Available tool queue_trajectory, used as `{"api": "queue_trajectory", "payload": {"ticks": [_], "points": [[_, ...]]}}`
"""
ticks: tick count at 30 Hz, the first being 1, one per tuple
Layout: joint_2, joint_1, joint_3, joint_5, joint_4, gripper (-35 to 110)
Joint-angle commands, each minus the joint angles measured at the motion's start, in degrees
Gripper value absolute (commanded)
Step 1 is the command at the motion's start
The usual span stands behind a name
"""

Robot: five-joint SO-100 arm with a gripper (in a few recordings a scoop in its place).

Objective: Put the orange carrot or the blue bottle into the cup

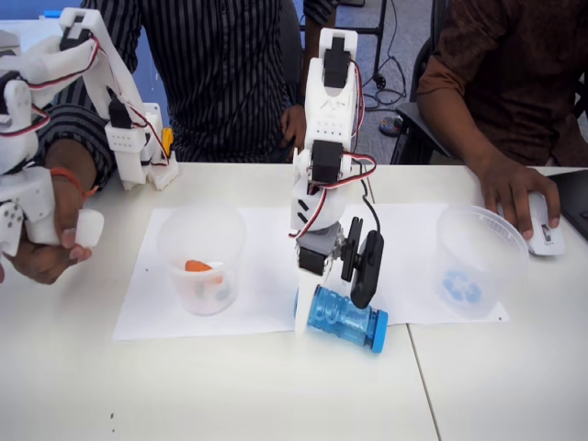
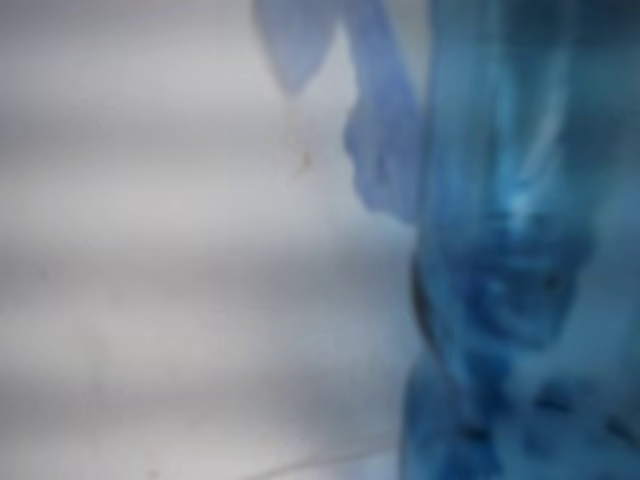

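Blue bottle [image 2: 520,260] sits blurred right against the wrist camera. From the fixed view, left to right: a clear cup [image 1: 201,257] holds the carrot [image 1: 197,266]. The bottle [image 1: 344,318] lies on its side at the paper's [image 1: 257,276] front edge, cap to the right. The gripper [image 1: 331,276] reaches down onto it, fingers spread to either side; whether they actually pinch it I cannot tell. The cup with blue recycling arrows [image 1: 478,259] stands at the right. No readable writing.
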Motion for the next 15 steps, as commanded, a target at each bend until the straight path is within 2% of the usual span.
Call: {"api": "queue_trajectory", "payload": {"ticks": [1,15], "points": [[3.4,0.8,-5.8,1.7,-1.3,50],[-0.3,0.8,-6.1,1.7,-1.3,50]]}}
